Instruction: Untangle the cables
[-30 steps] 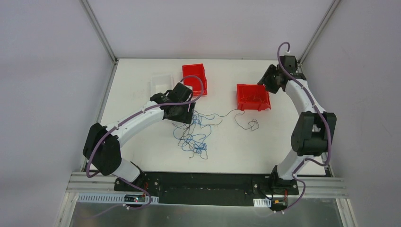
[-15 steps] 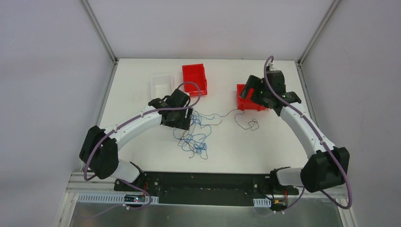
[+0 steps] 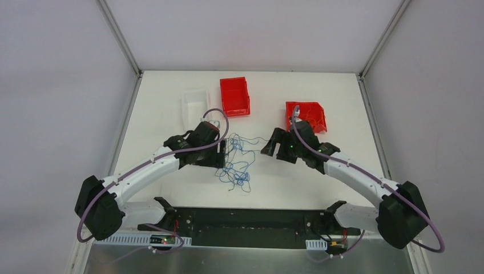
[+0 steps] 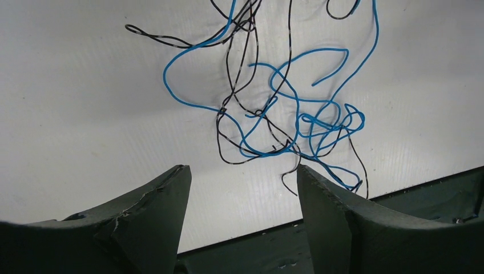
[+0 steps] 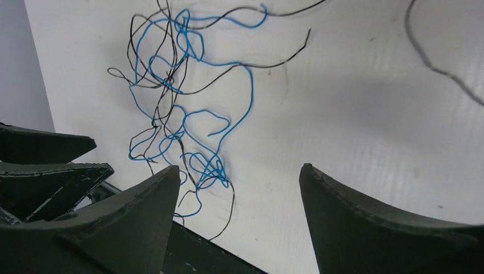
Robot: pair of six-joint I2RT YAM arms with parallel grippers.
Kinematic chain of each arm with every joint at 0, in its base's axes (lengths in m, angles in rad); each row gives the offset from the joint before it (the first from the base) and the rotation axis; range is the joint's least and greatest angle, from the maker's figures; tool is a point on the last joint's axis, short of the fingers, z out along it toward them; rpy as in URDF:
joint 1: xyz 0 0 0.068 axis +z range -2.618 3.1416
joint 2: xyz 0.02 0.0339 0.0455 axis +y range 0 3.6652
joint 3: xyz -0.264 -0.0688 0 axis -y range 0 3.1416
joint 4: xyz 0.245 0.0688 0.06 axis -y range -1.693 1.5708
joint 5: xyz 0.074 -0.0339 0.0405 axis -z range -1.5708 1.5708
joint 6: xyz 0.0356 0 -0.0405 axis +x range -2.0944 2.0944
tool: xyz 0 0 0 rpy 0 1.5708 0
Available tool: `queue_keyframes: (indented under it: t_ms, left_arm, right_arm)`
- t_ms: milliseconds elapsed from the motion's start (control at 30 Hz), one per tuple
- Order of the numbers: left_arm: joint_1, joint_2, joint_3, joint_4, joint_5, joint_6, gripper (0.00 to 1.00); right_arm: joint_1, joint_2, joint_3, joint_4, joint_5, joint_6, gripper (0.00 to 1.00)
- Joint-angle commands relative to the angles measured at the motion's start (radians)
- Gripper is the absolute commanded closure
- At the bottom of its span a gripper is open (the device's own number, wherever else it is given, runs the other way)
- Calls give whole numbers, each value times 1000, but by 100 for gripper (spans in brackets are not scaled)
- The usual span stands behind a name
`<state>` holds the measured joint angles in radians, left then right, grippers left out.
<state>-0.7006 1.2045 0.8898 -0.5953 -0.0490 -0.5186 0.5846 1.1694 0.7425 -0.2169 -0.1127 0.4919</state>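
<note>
Cables (image 3: 235,169) loose on table (image 3: 268,185) near right red bin (image 3: 297,108) (strands (image 3: 311,116) inside)

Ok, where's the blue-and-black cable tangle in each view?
Top external: cable tangle at the picture's centre, slightly left.
Left wrist: centre to upper right.
Right wrist: upper left to centre.
Shared landmark: the black base plate along the table's near edge, beside the tangle's dense blue end.
</note>
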Motion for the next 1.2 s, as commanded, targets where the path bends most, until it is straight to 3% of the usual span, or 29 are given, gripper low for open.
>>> queue_keyframes:
  t_ms: [0,100,233,567,767,867,1033,1167]
  left_arm:
    - [-24,-53,-81,73,14,-112,30]
    - [-26,-71,-119,109,10,-146,31]
    - [-26,-78,-137,131,10,-161,30]
    - [-27,-76,-136,146,1,-150,31]
    - [-26,-117,-143,144,-27,-136,31]
    - [-27,-128,-150,144,-34,-133,31]
    - [-25,-141,-155,144,-43,-124,31]
    - [-25,-150,-147,138,-51,-112,31]
  right_arm:
    - [115,57,-44,188,55,199,22]
    - [175,114,-46,242,104,296,29]
    - [240,196,-2,231,179,337,31]
    - [273,392,50,311,167,399,41]
    - [276,501,125,259,219,386,45]
    - [274,529,142,255,237,374,58]
    - [274,502,193,222,260,314,100]
    - [274,400,212,173,304,247,100]
